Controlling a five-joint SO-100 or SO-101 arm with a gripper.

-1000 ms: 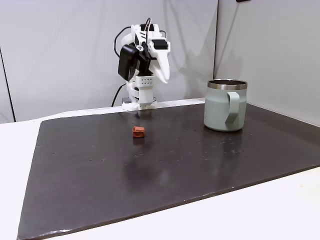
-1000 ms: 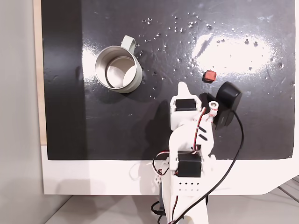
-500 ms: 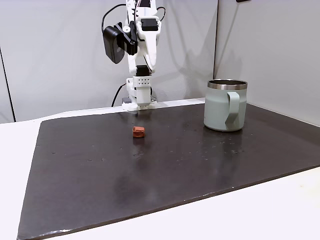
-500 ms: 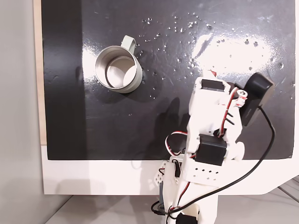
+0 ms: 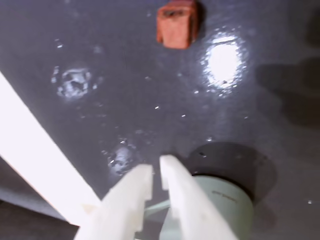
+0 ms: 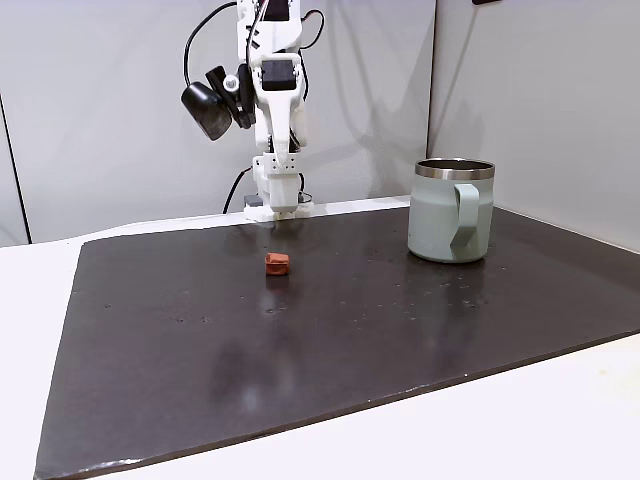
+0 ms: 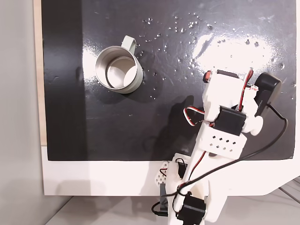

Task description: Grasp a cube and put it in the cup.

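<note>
The tiny reddish-brown cube lies on the dark mat, left of the cup and in front of the arm's base. From above, the cube peeks out at the edge of the raised arm. In the wrist view the cube sits at the top, far from my gripper, whose white fingers stand together with nothing between them. The sage-green cup stands upright at the mat's right; from above the cup looks empty. A pale green part of the cup shows behind my fingers.
The glossy dark mat covers most of the white table. The arm stands tall at the mat's far edge, with its black camera out to the left. Grey walls close the back and right.
The arm has risen from a folded pose to upright and swung towards the cube's side; from above it now covers most of the cube. Cube and cup have not moved.
</note>
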